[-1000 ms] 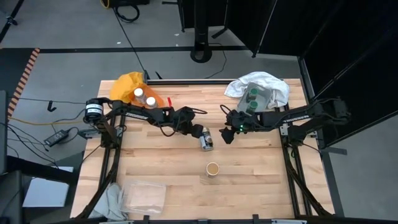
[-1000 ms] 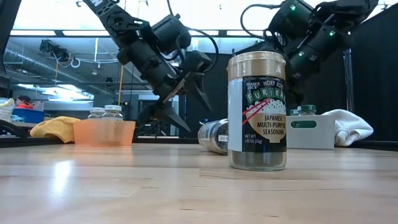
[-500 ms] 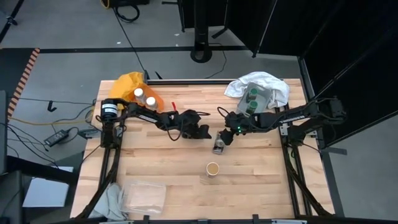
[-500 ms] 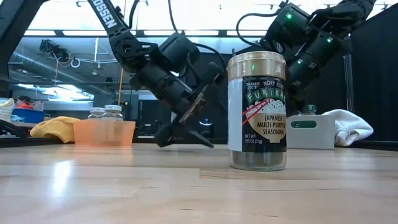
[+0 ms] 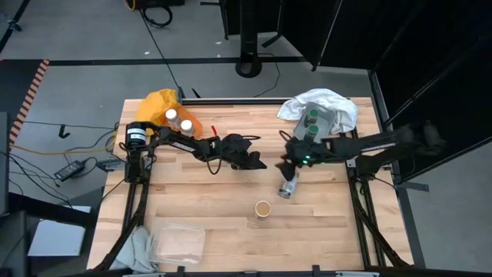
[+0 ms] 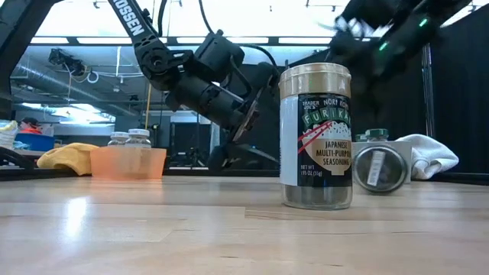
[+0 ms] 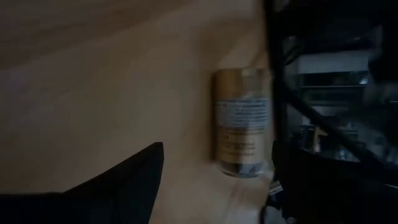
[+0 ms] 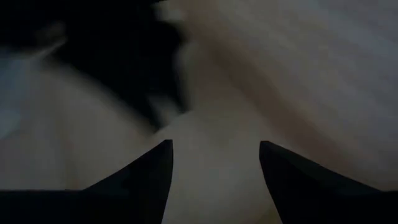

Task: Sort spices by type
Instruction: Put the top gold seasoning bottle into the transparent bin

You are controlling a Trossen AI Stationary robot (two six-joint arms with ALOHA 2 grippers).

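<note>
High view: six jars — two white-lidded (image 5: pixel 178 119) in the orange tray, two green-lidded (image 5: pixel 310 123) in the grey tray, one upright tan-lidded (image 5: pixel 263 208) mid-desk, one toppled (image 5: pixel 287 189) beside the right claw (image 5: pixel 290 171). Both claws, left (image 5: pixel 256 161) included, open, empty.

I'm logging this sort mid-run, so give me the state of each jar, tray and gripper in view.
Upright tan-lid jar: standing, free on the table.
Fallen jar: on its side, ungripped, beside right gripper.
White-lid jars: upright in orange tray.
Green-lid jars: in grey tray on white cloth.
Clear tray: empty.
Left gripper: open, empty.
Right gripper: open, empty.
</note>
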